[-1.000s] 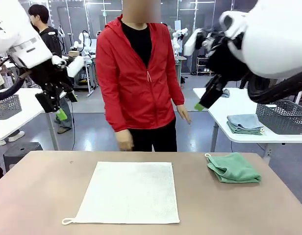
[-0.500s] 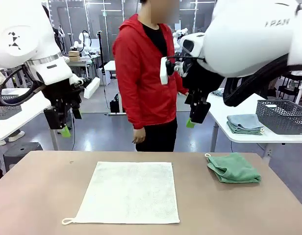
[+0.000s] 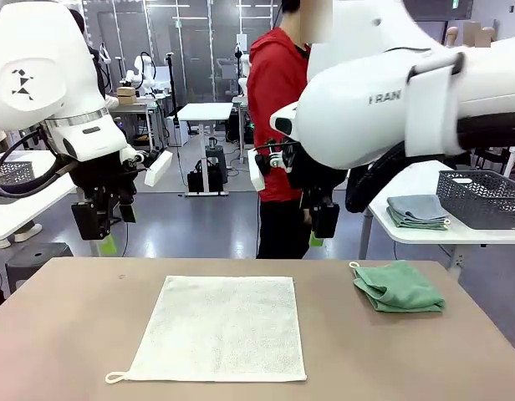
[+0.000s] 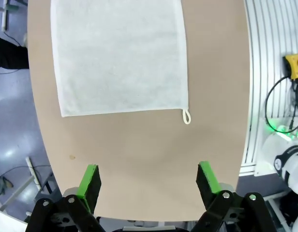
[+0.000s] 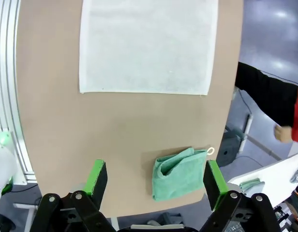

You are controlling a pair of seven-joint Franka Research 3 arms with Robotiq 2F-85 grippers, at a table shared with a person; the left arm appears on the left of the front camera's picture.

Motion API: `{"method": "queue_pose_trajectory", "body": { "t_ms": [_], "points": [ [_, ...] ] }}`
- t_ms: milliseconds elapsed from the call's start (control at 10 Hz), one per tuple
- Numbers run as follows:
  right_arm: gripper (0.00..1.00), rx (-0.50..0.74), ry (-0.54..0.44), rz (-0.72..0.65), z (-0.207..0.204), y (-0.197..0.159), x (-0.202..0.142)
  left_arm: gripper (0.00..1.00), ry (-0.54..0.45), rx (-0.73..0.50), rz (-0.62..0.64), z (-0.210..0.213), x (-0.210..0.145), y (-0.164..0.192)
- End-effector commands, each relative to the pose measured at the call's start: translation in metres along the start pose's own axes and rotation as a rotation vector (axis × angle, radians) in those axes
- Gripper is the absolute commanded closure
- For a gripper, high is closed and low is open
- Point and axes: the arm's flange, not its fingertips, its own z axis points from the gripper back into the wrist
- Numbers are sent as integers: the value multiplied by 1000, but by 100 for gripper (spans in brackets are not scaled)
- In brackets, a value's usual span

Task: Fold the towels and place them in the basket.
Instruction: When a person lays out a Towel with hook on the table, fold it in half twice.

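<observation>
Front view: left gripper [image 4: 148, 181] jaws wide, empty, above table [image 3: 57, 317] left | right gripper [image 5: 154, 178] wide, empty, above far side | cream towel [image 3: 220, 327] flat, unfolded, centre | green towel [image 3: 400, 286] roughly folded, right | judged early: nothing in basket yet

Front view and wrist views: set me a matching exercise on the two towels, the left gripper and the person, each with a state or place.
1 cream-white towel
2 green towel
3 left gripper
4 person

A loosely folded, right side of the table
B open and empty, in the air
C spread flat, mid-table
D standing beyond the far edge

Pairs: 1-C, 2-A, 3-B, 4-D
</observation>
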Motion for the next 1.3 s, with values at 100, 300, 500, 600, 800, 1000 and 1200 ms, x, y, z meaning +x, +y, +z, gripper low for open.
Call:
{"method": "queue_pose_trajectory", "body": {
  "t_ms": [100,300,500,600,800,1000,1200],
  "points": [
    [0,56,9,-42,0,-11,6,0,4,16,21,-4,-3,-2],
    [0,25,6,-6,-6,-4,1,0,0,-2,9,-1,-2,0],
    [0,25,6,-6,-6,-4,1,0,0,-2,9,-1,-2,0],
    [0,25,6,-6,-6,-4,1,0,0,-2,9,-1,-2,0],
    [0,25,6,-6,-6,-4,1,0,0,-2,9,-1,-2,0],
    [0,34,12,-10,-5,-6,3,0,-5,-5,7,-2,-2,0],
    [0,91,20,-84,-29,11,19,0,40,38,58,-33,12,-26]
  ]
}}
